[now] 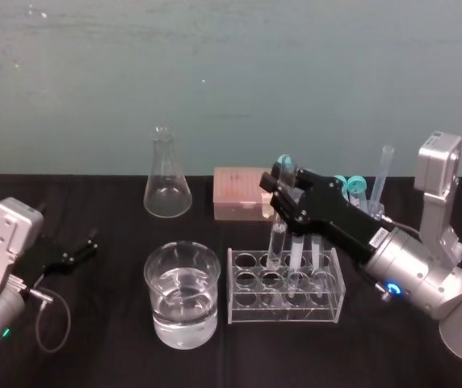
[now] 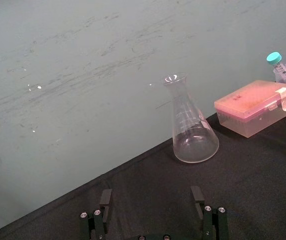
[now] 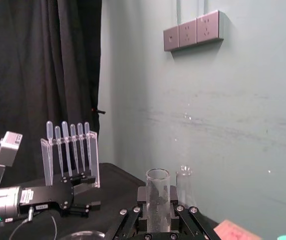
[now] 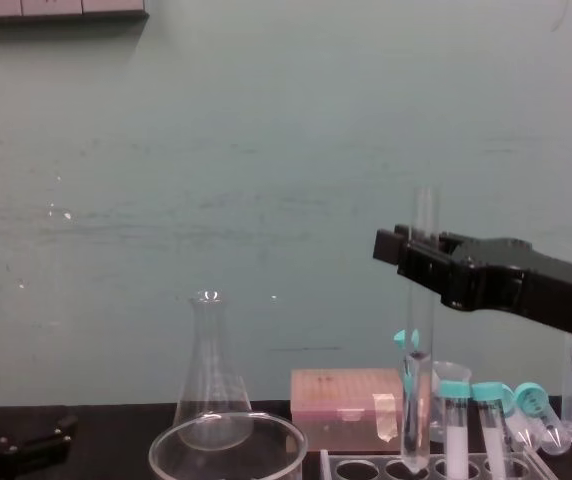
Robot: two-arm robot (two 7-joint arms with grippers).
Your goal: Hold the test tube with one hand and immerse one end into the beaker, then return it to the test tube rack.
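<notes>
Black-clothed bench (image 1: 94, 347) before teal wall (image 1: 215, 73). Right pincer (image 1: 278, 182) clamped on upright test tube (image 1: 276, 238), tip at test tube rack (image 1: 287, 314); left pincer (image 1: 88, 245) apart, at left.

Lab: flask (image 1: 167, 187), beaker (image 1: 182, 305), test tube rack (image 1: 244, 312)

Test tube (image 1: 275, 244), beaker (image 1: 166, 323) and test tube rack (image 1: 286, 316) were clear and colourless; the box (image 1: 237, 194) was pink; the tube caps (image 1: 359, 184) were teal (white contents beneath). The right gripper (image 1: 280, 194) was black, the table (image 1: 110, 307) black, the wall (image 1: 215, 81) pale green.
</notes>
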